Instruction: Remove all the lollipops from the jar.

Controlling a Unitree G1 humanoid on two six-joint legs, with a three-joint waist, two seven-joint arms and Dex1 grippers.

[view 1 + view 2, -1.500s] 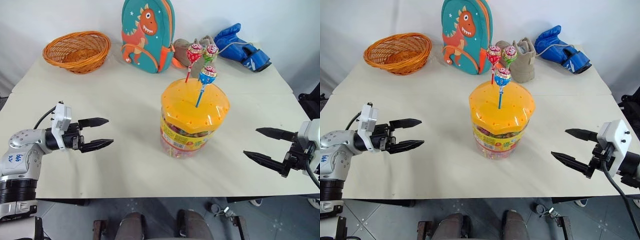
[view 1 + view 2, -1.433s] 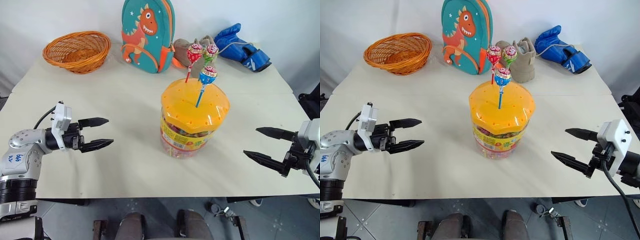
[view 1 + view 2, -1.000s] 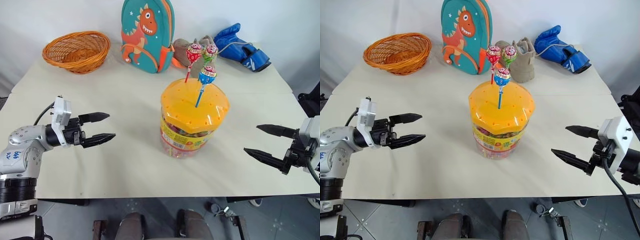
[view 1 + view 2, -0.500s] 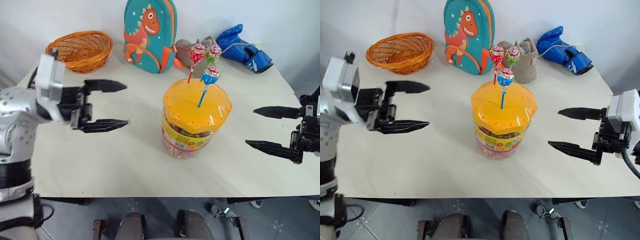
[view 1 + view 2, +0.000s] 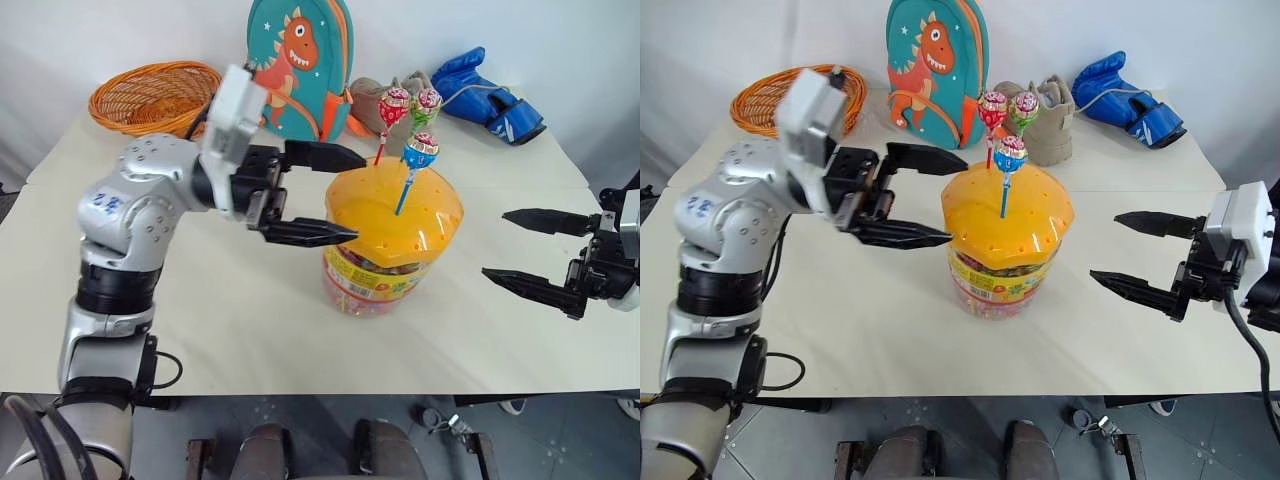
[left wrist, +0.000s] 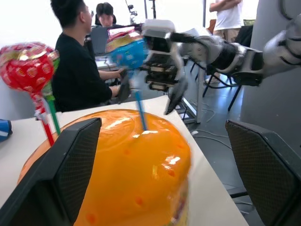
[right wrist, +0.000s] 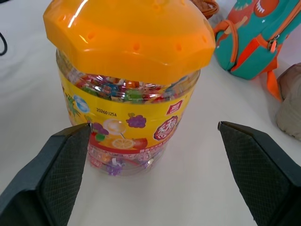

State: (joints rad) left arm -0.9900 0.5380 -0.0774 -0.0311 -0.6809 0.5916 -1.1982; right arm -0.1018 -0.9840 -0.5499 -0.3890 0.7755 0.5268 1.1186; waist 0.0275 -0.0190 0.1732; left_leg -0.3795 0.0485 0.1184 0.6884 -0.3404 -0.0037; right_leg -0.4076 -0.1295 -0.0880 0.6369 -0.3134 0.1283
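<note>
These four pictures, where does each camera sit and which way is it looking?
Left eye view: on the head, looking forward and down over the table; the left gripper nears the jar, the right gripper waits open.
Right eye view: beside it, same scene, same arms.
Left wrist view: on the left wrist, looking across the jar's lid and the lollipops to people behind.
Right wrist view: on the right wrist, facing the jar's label.
All four share the jar.
</note>
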